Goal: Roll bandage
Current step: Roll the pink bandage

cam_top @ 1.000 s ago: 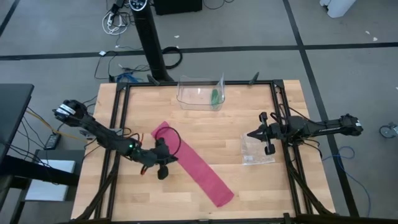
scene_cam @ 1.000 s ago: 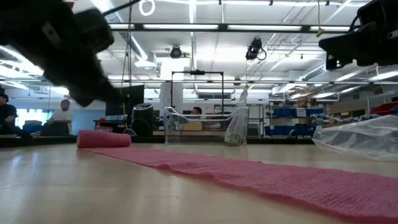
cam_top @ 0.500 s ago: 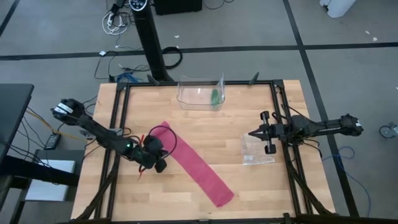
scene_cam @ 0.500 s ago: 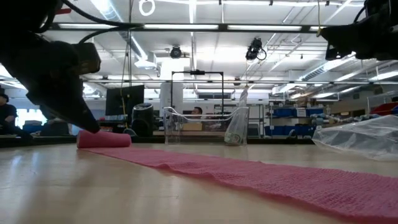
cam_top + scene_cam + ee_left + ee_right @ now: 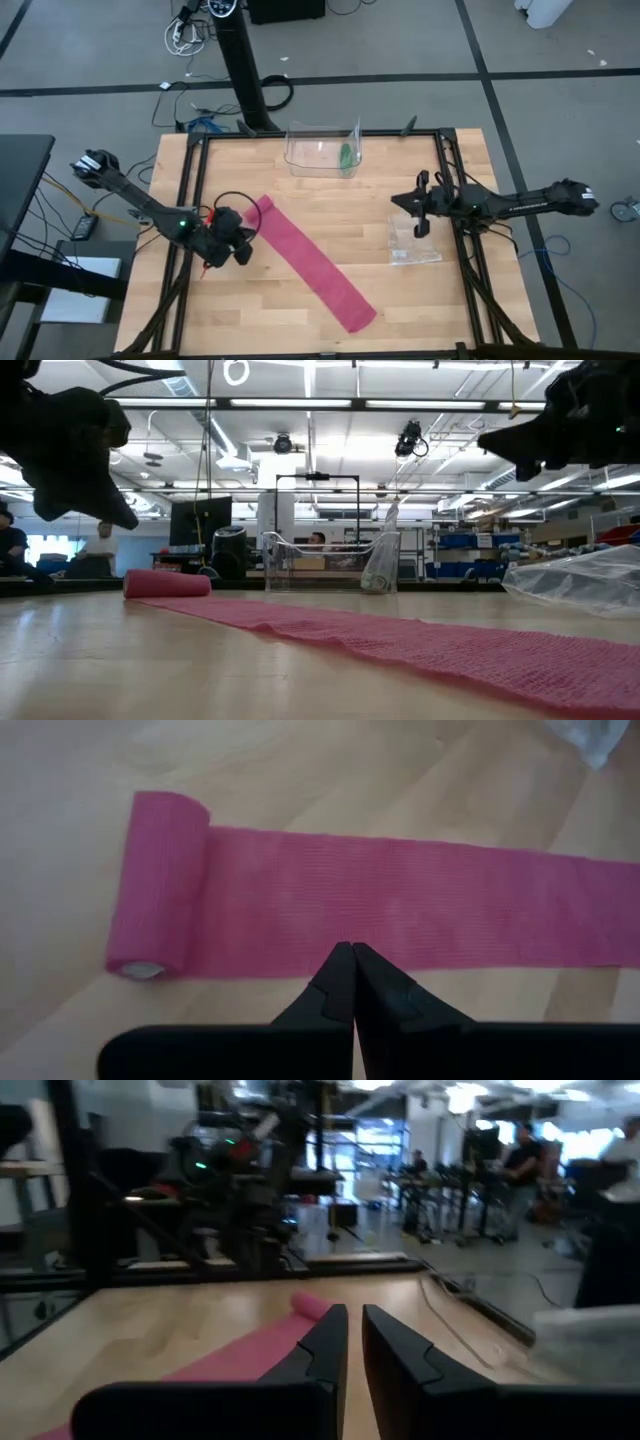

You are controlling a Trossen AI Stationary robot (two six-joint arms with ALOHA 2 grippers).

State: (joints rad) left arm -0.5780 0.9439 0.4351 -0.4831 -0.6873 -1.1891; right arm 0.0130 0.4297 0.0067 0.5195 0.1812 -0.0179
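Note:
The pink bandage [image 5: 310,262] lies flat and slantwise on the table, from its small rolled end [image 5: 262,207] at the far left to its loose end near the front edge. The roll also shows in the left wrist view [image 5: 160,885] and the low view [image 5: 167,583]. My left gripper [image 5: 243,243] is shut and hovers above the table just left of the strip, near the roll; its fingertips [image 5: 352,950] touch nothing. My right gripper [image 5: 400,203] is slightly open, raised at the table's right side, far from the bandage.
A clear plastic bin [image 5: 322,150] with a small green item [image 5: 345,157] stands at the far edge. A clear flat plastic piece [image 5: 412,240] lies under the right gripper. A dark frame runs around the table. People sit in the room beyond.
My left gripper has drawn back from the bandage toward the table's left edge and stayed at about the same height, staying shut. The bandage lies as before. My right gripper has shifted a little toward the table's left.

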